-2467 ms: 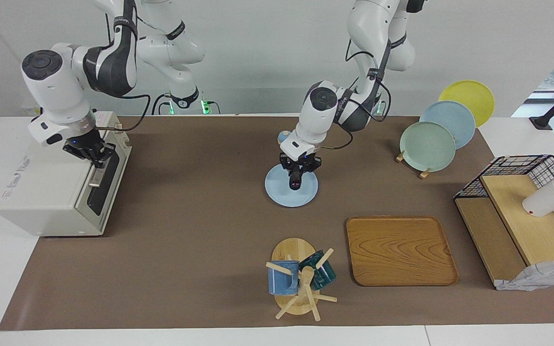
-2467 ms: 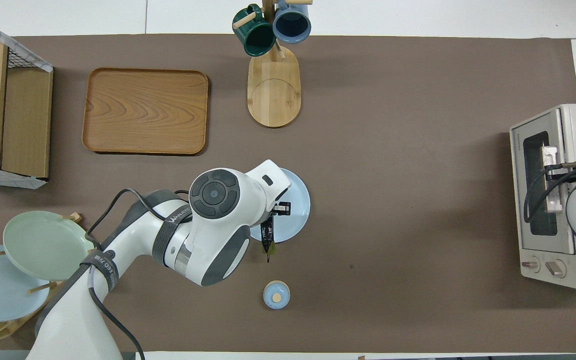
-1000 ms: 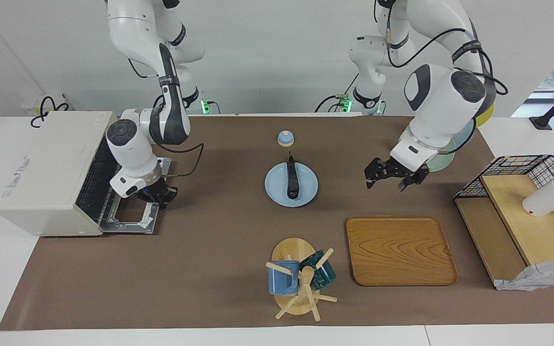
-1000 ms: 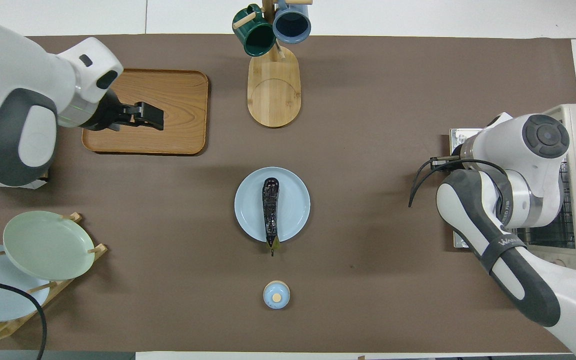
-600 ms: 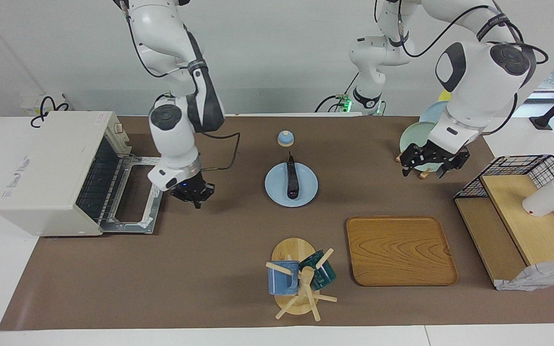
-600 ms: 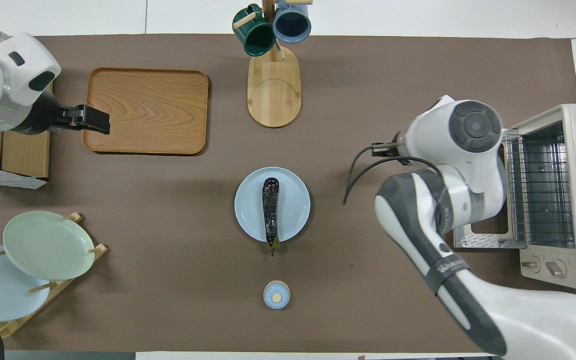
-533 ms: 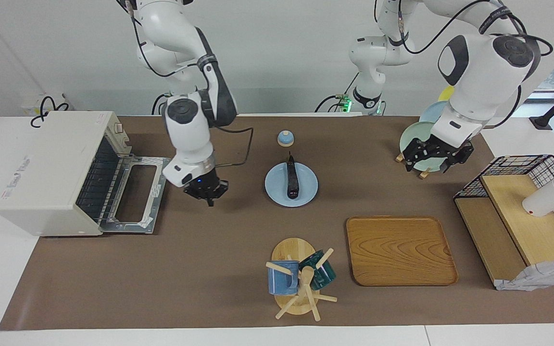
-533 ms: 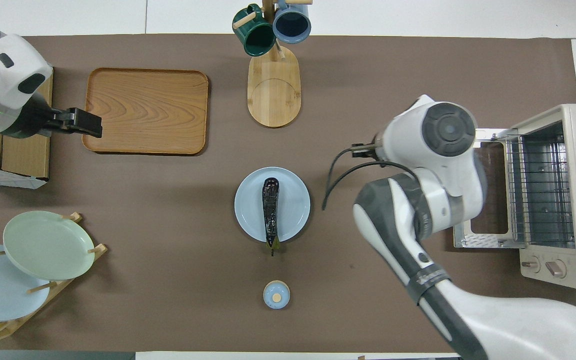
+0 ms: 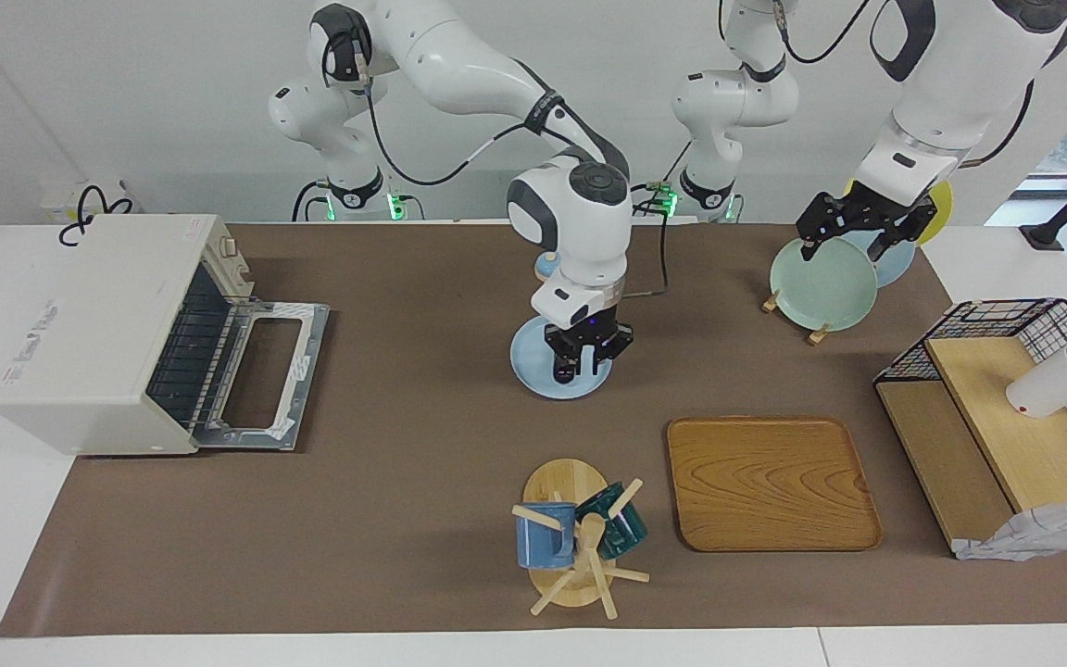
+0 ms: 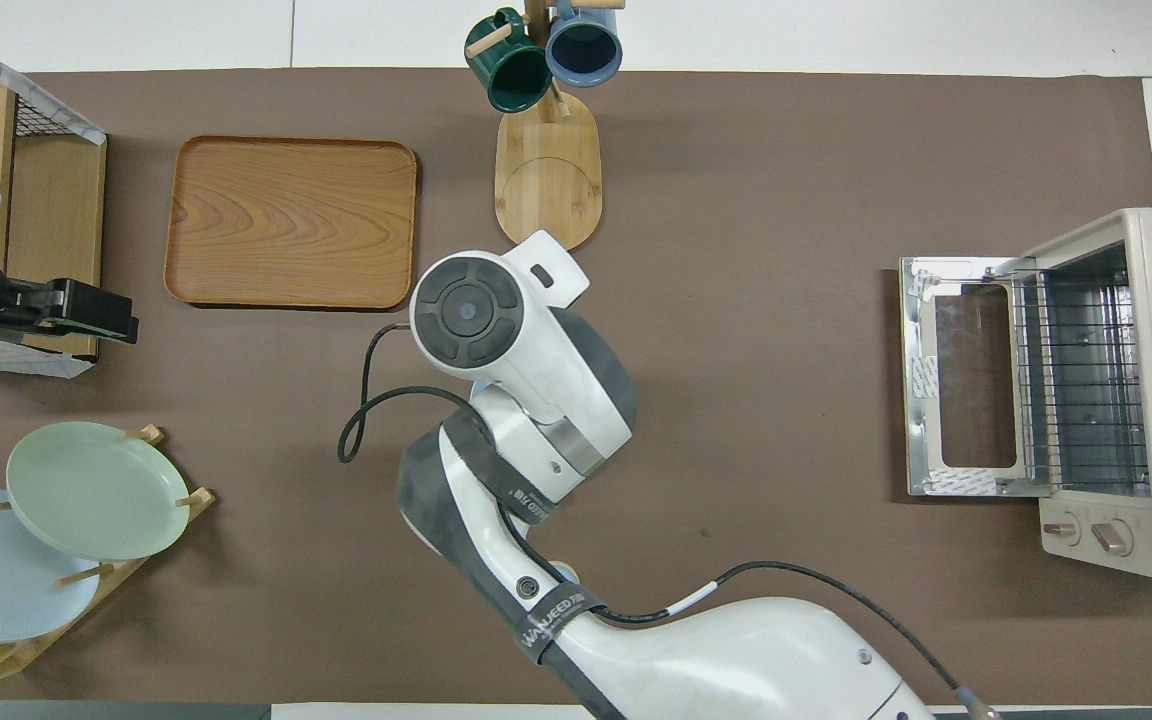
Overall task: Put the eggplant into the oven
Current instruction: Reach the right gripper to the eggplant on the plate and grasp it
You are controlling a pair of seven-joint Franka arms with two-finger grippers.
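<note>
We see the right gripper (image 9: 587,357) lowered over the light blue plate (image 9: 533,369) at the middle of the table, its fingers (image 9: 563,367) pointing down, still above the dark end of the eggplant (image 9: 564,372) — the rest of the eggplant is hidden by the wrist. In the overhead view the right arm's wrist (image 10: 481,315) covers plate and eggplant entirely. The eggplant lies on the plate, well apart from the oven (image 9: 94,338), which stands at the right arm's end of the table with its drop-down door (image 9: 260,375) folded flat onto the brown mat and its wire rack (image 10: 1076,375) exposed. The left gripper (image 9: 853,227) hangs high in the air beside the plate rack, with its jaws spread apart and nothing between them; this arm waits. Farther from the robots than the blue plate stand the wooden mug tree (image 9: 571,537) with a blue and a green mug, and beside it the wooden tray (image 9: 770,482). At the left arm's end we note a wire-and-wood shelf (image 9: 997,408) carrying a tipped white cup (image 9: 1052,382).
</note>
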